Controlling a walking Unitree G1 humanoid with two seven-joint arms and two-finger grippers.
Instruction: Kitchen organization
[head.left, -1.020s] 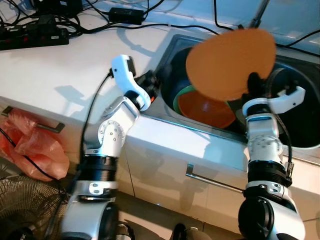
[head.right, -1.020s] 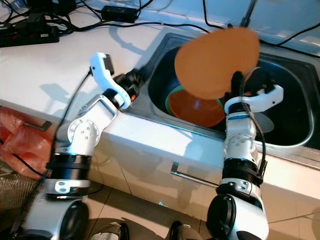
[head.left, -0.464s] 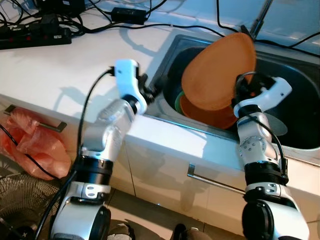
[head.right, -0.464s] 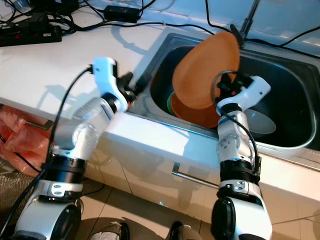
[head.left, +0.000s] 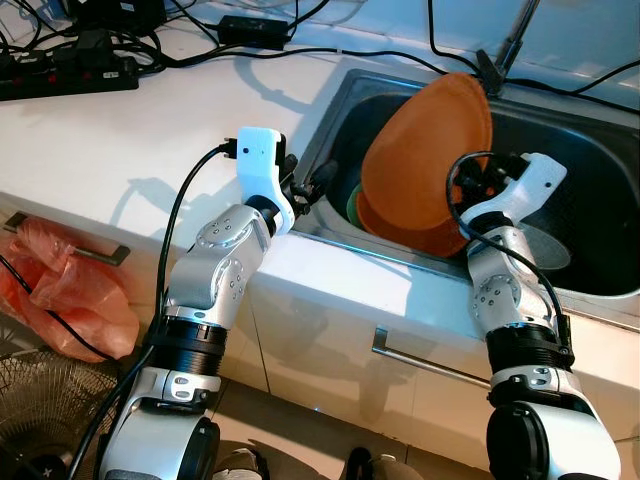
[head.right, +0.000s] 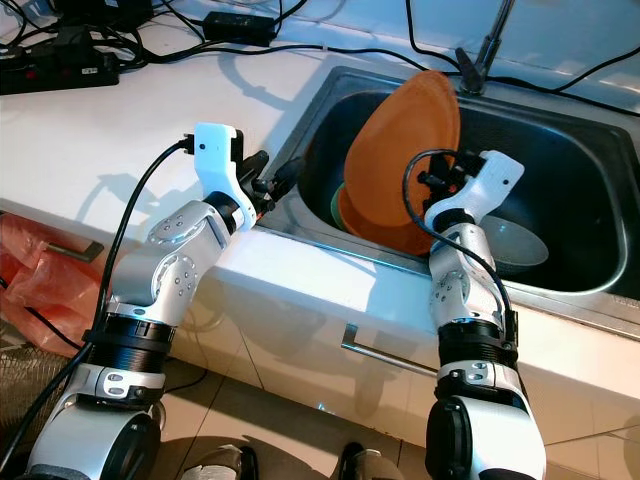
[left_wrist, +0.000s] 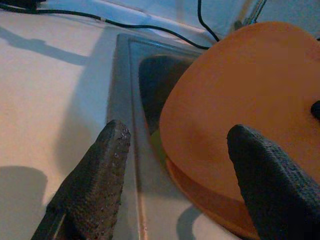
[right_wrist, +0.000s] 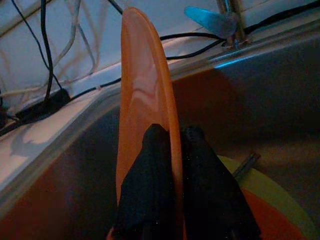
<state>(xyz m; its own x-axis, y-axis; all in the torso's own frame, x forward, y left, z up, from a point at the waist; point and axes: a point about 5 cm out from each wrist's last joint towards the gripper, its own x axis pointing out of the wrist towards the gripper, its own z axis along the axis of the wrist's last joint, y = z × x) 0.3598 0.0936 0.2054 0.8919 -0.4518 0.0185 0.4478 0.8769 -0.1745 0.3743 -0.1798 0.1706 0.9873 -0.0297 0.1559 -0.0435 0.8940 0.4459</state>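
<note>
Orange round plastic plate, pinched on edge by the right tool, one finger on each face, now stands near-upright inside the stainless steel sink; a second ago it was held flatter and higher, over the basin. Its lower rim sits close over a second orange dish stacked on a green plate; contact not resolvable. Left tool, fingers spread and holding nothing, hovers at the sink's near-left rim, having swung closer to the white surface edge than before. Free room: right half of the basin, where a pale bowl lies; top rim of the plate is near the faucet base. Black cables and a power strip run along the back of the surface. Red plastic bag hangs from a drawer handle below.
</note>
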